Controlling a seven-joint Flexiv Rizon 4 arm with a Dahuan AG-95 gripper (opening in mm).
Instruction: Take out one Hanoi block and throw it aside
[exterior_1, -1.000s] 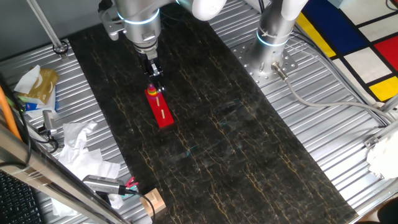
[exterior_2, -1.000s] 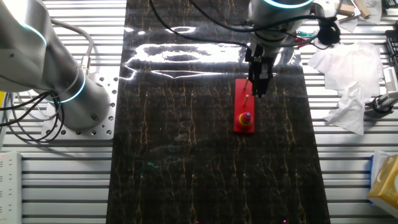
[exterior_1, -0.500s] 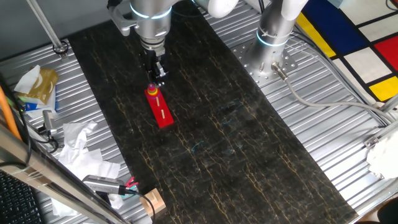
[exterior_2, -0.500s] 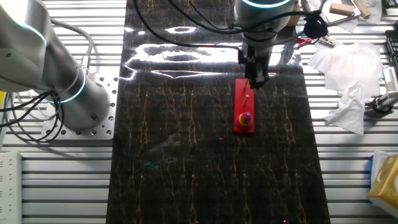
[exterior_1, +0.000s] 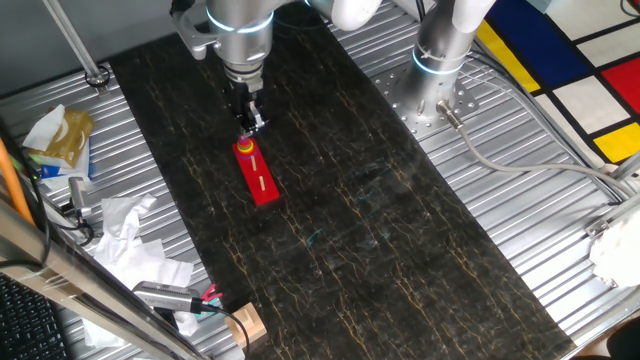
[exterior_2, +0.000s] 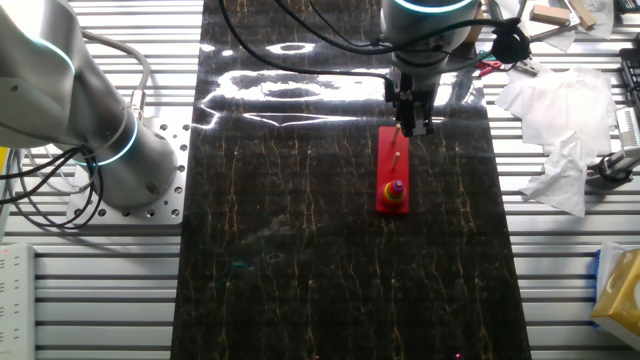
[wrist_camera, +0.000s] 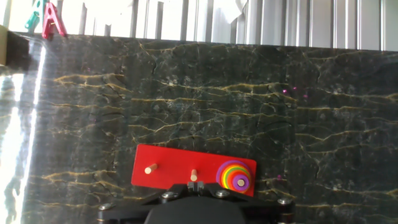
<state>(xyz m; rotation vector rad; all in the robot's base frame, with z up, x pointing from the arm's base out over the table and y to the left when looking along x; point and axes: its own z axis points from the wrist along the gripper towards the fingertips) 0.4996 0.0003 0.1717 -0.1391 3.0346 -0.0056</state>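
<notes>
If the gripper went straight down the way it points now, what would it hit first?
Probably the red base board, near its middle peg, not the ring stack at one end. The gripper hangs over the board; exact alignment is unclear.

Dark marbled mat (exterior_1: 340, 220), crumpled white tissue (exterior_2: 555, 130), small wooden block (exterior_1: 245, 325), colour-block panel (exterior_1: 570, 60)
</notes>
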